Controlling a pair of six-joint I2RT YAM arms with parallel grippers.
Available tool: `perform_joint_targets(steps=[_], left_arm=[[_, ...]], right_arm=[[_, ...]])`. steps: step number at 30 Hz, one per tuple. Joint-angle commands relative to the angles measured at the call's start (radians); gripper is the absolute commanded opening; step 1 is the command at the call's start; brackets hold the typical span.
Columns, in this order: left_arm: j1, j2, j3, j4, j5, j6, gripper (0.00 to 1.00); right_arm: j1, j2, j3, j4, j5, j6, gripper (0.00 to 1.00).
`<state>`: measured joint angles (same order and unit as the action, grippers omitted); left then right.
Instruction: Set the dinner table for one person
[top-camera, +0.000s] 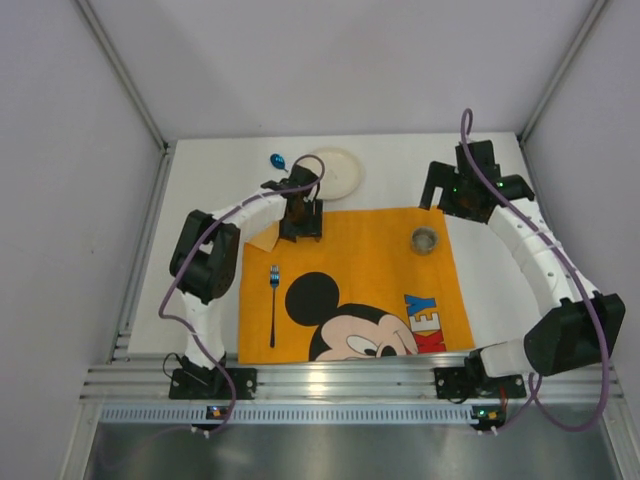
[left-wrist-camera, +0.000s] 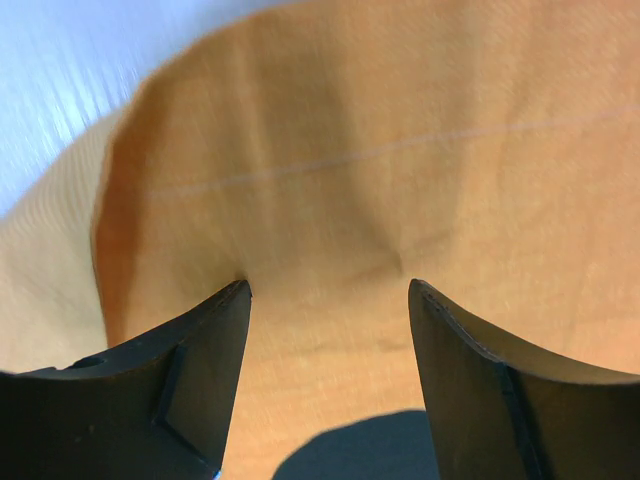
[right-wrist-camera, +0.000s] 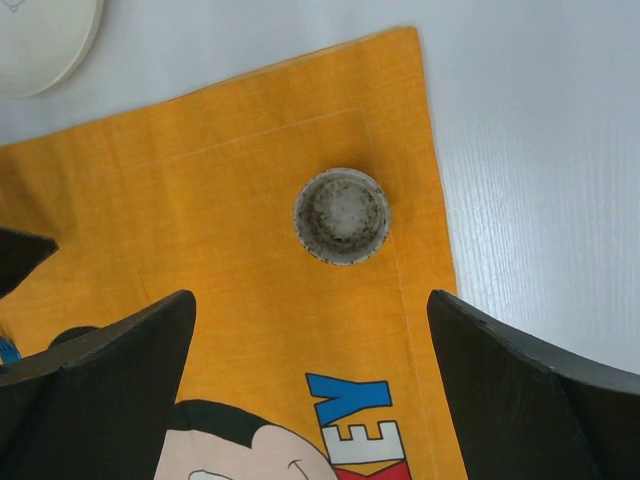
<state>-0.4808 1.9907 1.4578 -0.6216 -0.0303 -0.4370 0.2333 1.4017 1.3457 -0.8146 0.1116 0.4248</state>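
The white dinner table (top-camera: 400, 160) carries an orange Mickey Mouse cloth (top-camera: 370, 270). On the cloth lie a blue-handled fork (top-camera: 273, 300) at the left and a small speckled cup (top-camera: 425, 240) at the far right. A white plate (top-camera: 335, 172) and a small blue item (top-camera: 277, 160) sit on the bare table behind the cloth. My left gripper (top-camera: 300, 226) is partly open, low over the cloth's far left corner (top-camera: 262, 238), which is folded over. In the left wrist view its fingertips (left-wrist-camera: 235, 295) rest at the cloth (left-wrist-camera: 400, 150). My right gripper (top-camera: 462, 205) is open and empty, above the table right of the cup (right-wrist-camera: 342, 215).
The right wrist view shows the cloth's far right corner (right-wrist-camera: 405, 40), bare white table (right-wrist-camera: 540, 150) to its right, and the plate's edge (right-wrist-camera: 40, 40) at the top left. Grey walls enclose the table on three sides. An aluminium rail (top-camera: 340, 380) runs along the near edge.
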Motion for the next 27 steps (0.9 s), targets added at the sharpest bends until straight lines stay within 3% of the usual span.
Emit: perform_joint_targets(steps=[1, 11, 17, 22, 27], left_arm=[[0.065, 0.039, 0.094, -0.003, 0.01, 0.047, 0.7], [0.292, 0.048, 0.295, -0.099, -0.154, 0.104, 0.71], [0.315, -0.067, 0.317, -0.113, -0.163, 0.107, 0.74], [0.314, -0.219, 0.12, -0.124, -0.115, 0.049, 0.74], [0.312, -0.447, -0.143, -0.124, -0.074, -0.022, 0.74]], right_arm=[[-0.031, -0.082, -0.016, -0.021, 0.031, -0.047, 1.0], [-0.077, -0.123, -0.06, 0.006, -0.004, -0.08, 1.0], [-0.069, 0.067, 0.038, 0.184, -0.26, -0.008, 1.0], [-0.01, 0.333, 0.237, 0.279, -0.401, 0.055, 1.0], [0.044, 0.684, 0.564, 0.304, -0.472, 0.101, 0.88]])
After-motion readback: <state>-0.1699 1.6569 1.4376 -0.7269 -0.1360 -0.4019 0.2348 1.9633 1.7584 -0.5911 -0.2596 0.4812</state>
